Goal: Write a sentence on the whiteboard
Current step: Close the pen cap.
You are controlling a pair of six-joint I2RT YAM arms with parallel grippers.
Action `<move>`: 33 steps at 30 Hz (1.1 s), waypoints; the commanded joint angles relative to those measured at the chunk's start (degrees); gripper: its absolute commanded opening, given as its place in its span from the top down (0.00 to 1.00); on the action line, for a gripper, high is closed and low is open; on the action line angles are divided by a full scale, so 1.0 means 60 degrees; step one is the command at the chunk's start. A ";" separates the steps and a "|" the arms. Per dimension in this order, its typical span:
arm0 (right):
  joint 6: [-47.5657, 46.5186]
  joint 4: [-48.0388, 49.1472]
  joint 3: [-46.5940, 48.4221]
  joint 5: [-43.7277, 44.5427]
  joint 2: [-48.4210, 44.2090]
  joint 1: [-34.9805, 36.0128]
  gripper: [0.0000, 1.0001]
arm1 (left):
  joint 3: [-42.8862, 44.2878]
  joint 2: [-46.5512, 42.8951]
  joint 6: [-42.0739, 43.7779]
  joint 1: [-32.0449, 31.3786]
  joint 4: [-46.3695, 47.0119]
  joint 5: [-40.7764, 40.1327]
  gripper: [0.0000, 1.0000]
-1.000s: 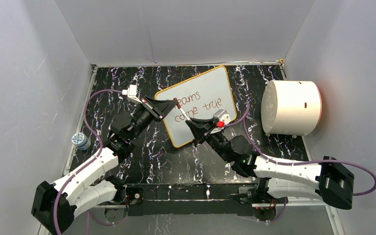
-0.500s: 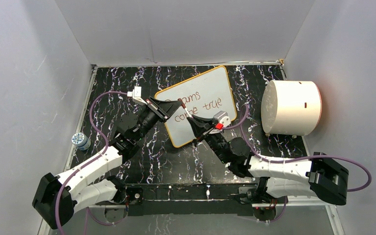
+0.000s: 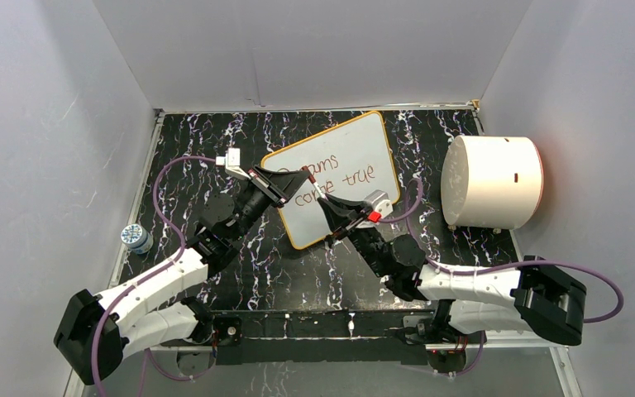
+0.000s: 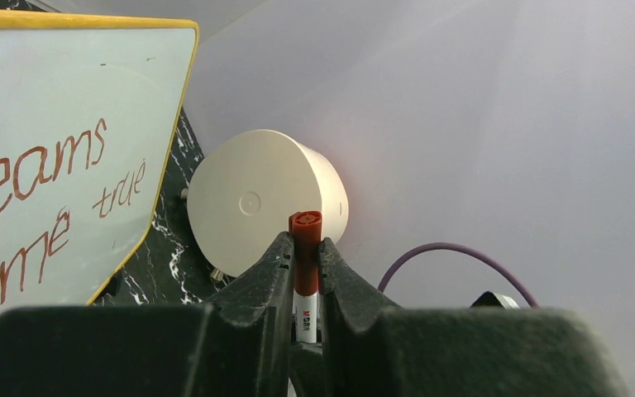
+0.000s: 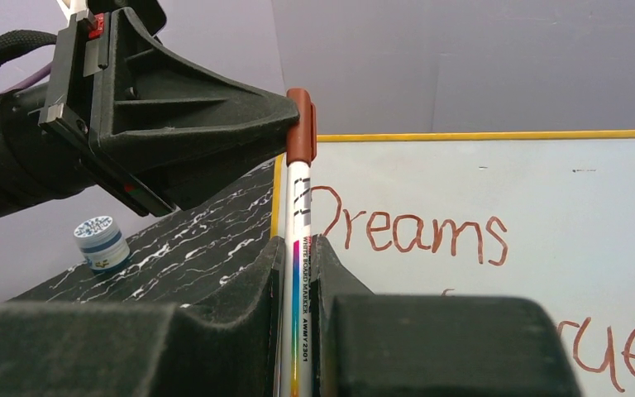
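Note:
The whiteboard (image 3: 362, 142) lies tilted at the back centre, with "Dreams come true" written on it in red-brown. It also shows in the left wrist view (image 4: 66, 99) and the right wrist view (image 5: 546, 190). A white marker (image 3: 321, 192) with a red cap (image 5: 301, 128) hangs above the board's left part. My right gripper (image 3: 331, 208) is shut on the marker's barrel (image 5: 296, 273). My left gripper (image 3: 296, 182) is shut on the cap (image 4: 306, 248), which sits on the marker's end. The two grippers face each other.
A big white cylinder (image 3: 492, 182) stands at the right, also in the left wrist view (image 4: 256, 198). A small blue-and-white jar (image 3: 136, 238) sits at the table's left edge. Grey walls close in three sides. Purple cables loop off both arms.
Both arms have shifted slightly, the right elbow drawing a little left. The marker stays held between the two grippers over the board's left part.

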 commanded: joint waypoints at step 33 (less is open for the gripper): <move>0.1700 -0.1336 -0.0740 -0.1753 -0.1697 -0.1741 1.00 | 0.2032 -0.0248 0.2242 -0.1066 -0.3559 -0.1388 0.38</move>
